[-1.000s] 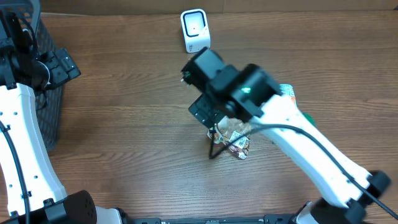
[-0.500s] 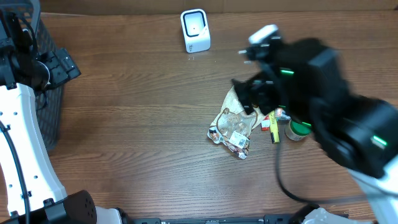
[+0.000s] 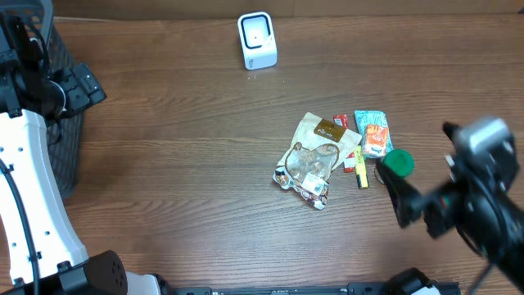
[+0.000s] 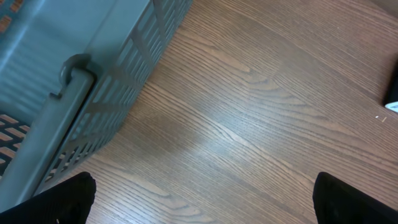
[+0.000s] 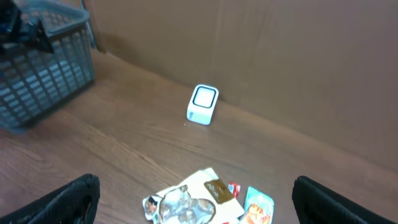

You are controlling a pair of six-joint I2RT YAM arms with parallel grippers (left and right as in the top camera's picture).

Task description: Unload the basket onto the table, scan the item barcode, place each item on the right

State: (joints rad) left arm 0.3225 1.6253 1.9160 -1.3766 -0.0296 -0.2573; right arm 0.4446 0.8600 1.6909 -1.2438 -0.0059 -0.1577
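A beige snack pouch (image 3: 315, 156) lies flat mid-table, in a small pile with a teal-and-orange packet (image 3: 372, 131), a green-capped thing (image 3: 399, 162), a thin yellow stick (image 3: 361, 174) and a small red wrapper (image 3: 340, 121). The white barcode scanner (image 3: 256, 39) stands at the far edge, and the right wrist view faces it, scanner (image 5: 203, 104), over the pouch (image 5: 199, 199). My right gripper (image 3: 409, 205) hangs open, nothing in it, at the lower right, clear of the pile. My left gripper (image 4: 202, 202) is open above bare wood beside the basket.
A dark grey slatted basket (image 3: 65, 152) stands at the table's left edge, close under the left arm; in the left wrist view its wall (image 4: 118, 68) fills the upper left. A brown board backs the table behind the scanner.
The right arm has swung from above the pouch to the lower right, uncovering the packets beside it. The left arm has not moved.
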